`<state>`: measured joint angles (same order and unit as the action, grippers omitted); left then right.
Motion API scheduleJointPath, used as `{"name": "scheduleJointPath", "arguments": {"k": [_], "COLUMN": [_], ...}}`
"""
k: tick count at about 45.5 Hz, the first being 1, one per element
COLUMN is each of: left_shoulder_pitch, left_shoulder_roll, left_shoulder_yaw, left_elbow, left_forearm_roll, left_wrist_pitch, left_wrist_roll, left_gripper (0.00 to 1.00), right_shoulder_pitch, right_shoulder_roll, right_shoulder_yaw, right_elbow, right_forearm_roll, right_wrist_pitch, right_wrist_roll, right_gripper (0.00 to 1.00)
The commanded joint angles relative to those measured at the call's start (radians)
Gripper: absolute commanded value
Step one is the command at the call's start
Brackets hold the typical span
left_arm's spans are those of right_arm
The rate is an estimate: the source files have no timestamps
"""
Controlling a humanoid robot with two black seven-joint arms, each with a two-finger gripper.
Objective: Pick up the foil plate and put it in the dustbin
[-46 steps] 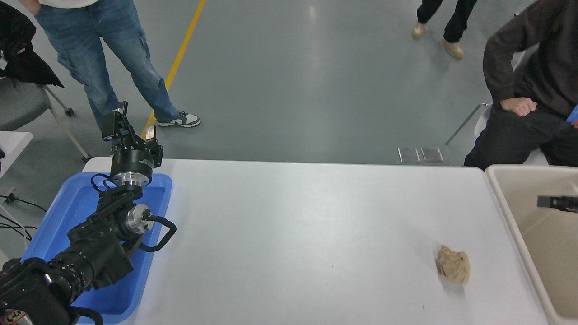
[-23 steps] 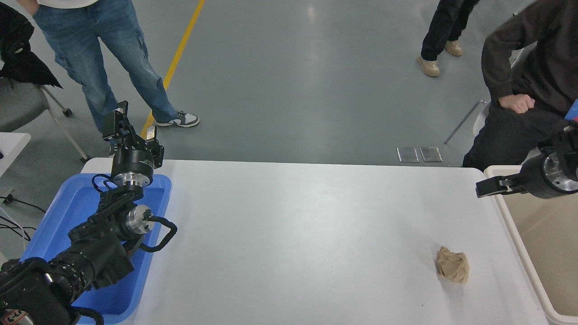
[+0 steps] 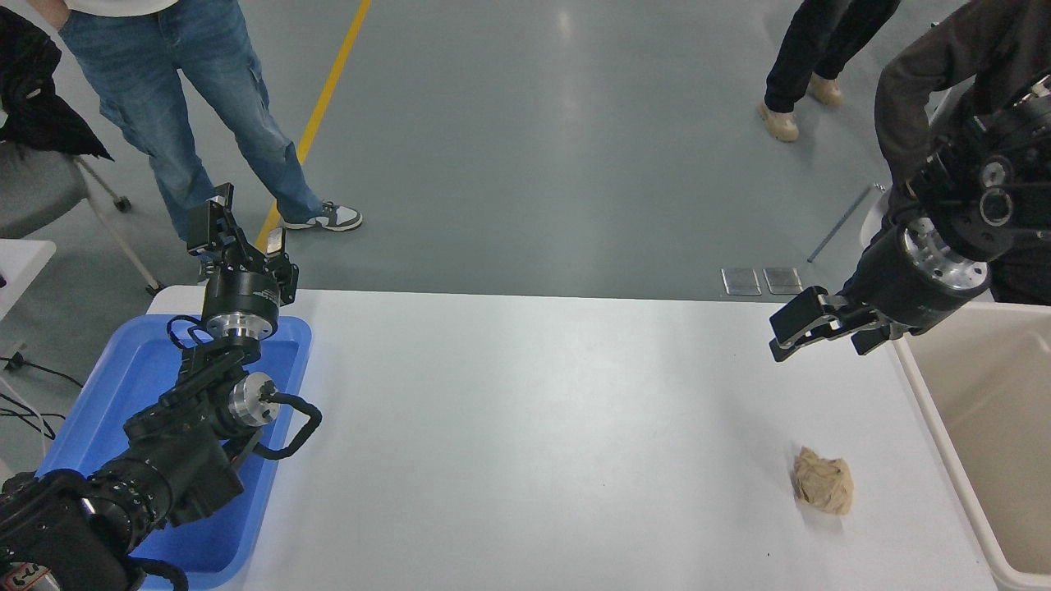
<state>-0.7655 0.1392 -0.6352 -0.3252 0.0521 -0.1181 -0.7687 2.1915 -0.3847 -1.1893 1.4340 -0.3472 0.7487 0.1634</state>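
While the left gripper (image 3: 236, 234) sits parked over the blue tray (image 3: 98, 394), fingers spread, a crumpled brown paper ball (image 3: 823, 481) lies on the white table (image 3: 525, 427). Right gripper (image 3: 800, 331) hovers empty, fully open, beside the beige dustbin (image 3: 977, 427); foil plate unseen.

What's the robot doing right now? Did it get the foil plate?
Right hand open, empty, over table's far right beside dustbin. Left hand open, parked over blue tray. No foil plate in view. Only brown paper ball on table.
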Motion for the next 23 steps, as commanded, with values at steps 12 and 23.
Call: {"name": "scheduleJointPath", "arguments": {"k": [12, 23], "left_shoulder_pitch": [0.0, 0.0], "left_shoulder_roll": [0.0, 0.0], "left_shoulder_yaw": [0.0, 0.0], "left_elbow": [0.0, 0.0], "left_forearm_roll": [0.0, 0.0], "left_wrist_pitch": [0.0, 0.0], "left_wrist_roll": [0.0, -0.001], "left_gripper": [1.0, 1.0], "right_shoulder_pitch": [0.142, 0.159], "right_shoulder_roll": [0.095, 0.104], "right_shoulder_yaw": [-0.113, -0.118], "right_elbow": [0.039, 0.055], "right_forearm_roll": [0.102, 0.102], "right_wrist_pitch": [0.037, 0.037], "right_wrist_roll": [0.001, 0.008], "right_gripper": [1.0, 1.0]}}
